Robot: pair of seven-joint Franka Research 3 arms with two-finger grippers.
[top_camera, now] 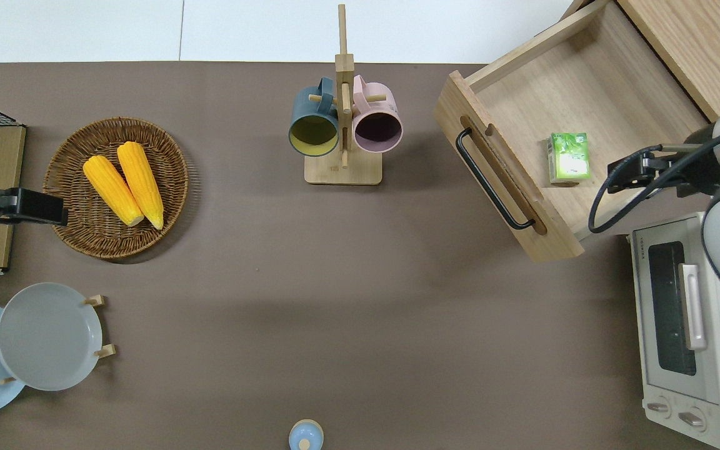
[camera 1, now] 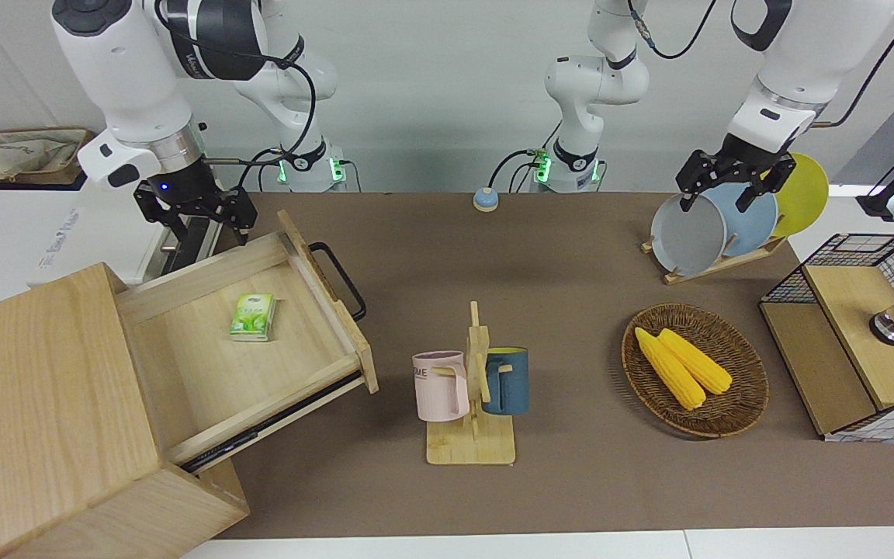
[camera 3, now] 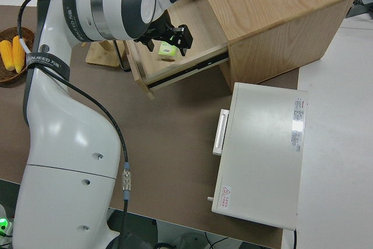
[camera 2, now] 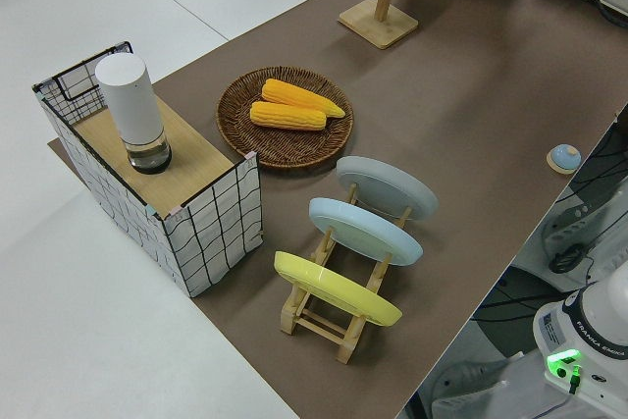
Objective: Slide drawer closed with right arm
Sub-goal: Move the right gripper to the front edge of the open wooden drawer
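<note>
Plainly, the drawer (camera 1: pixel 261 341) stands pulled out (black handle (camera 1: pixel 341 278)), right tool (camera 1: pixel 197 210) released.

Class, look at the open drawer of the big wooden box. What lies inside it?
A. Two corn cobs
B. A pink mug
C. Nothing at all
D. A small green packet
D: a small green packet lies on the floor of the open drawer; the corn cobs are in the wicker basket, and the pink mug hangs on the rack.
</note>
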